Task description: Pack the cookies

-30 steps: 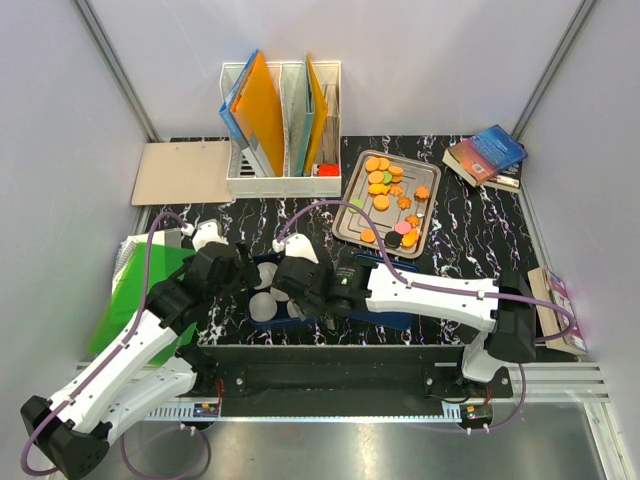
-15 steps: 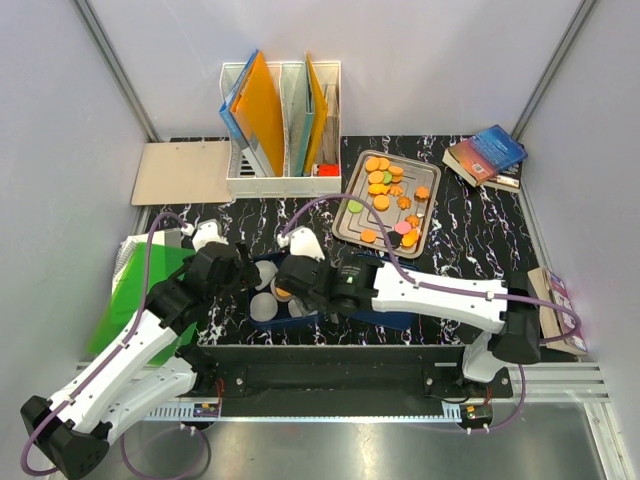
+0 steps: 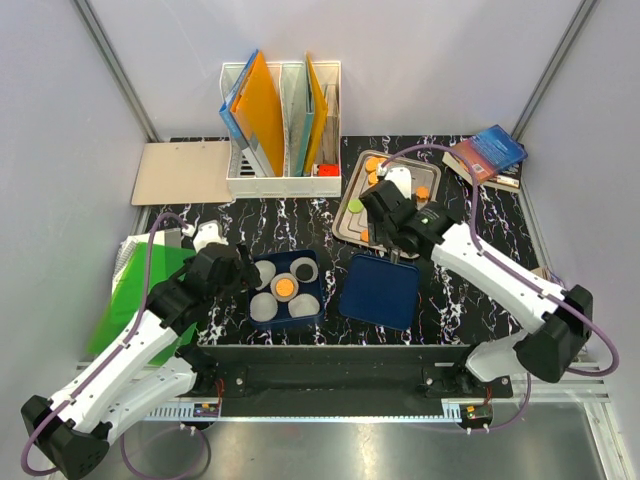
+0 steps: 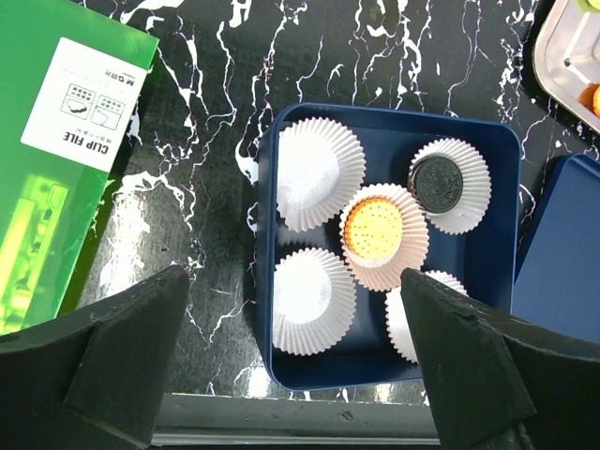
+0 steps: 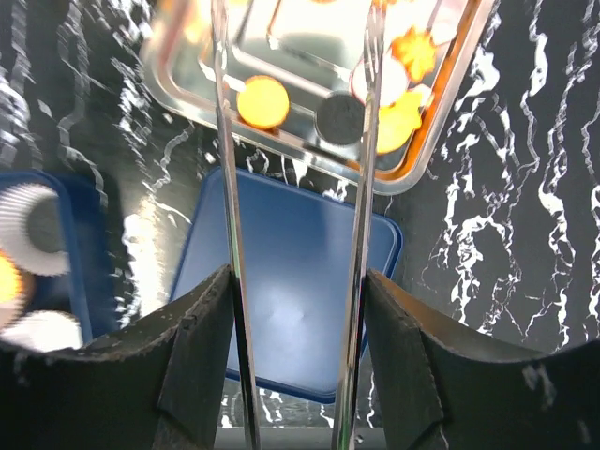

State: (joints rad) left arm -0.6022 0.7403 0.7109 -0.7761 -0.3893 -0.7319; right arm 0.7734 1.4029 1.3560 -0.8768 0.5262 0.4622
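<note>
The cookies are small discs, mostly orange (image 3: 372, 162), on a metal tray (image 3: 345, 222); my right arm hides many. A blue box (image 3: 318, 262) holds white paper cups, one with an orange cookie (image 3: 284, 288), one with a black cookie (image 3: 301, 277). In the left wrist view both show, orange (image 4: 378, 225) and black (image 4: 434, 183). My left gripper (image 3: 238, 276) is open and empty at the box's left side (image 4: 295, 375). My right gripper (image 3: 386, 208) is open above the tray's near edge (image 5: 298, 281); two thin metal blades along its fingers stand apart, nothing between. Beyond them lie an orange (image 5: 262, 101) and a black cookie (image 5: 339, 117).
The blue lid (image 3: 380, 290) lies right of the box, also in the right wrist view (image 5: 291, 309). A green clip file (image 3: 140, 290) lies left. A file organizer (image 3: 282, 120), a clipboard (image 3: 182, 172) and books (image 3: 487, 152) stand at the back.
My right arm has swung from over the blue box back to the tray. An orange cookie now lies uncovered in a cup in the box. My left arm has not moved.
</note>
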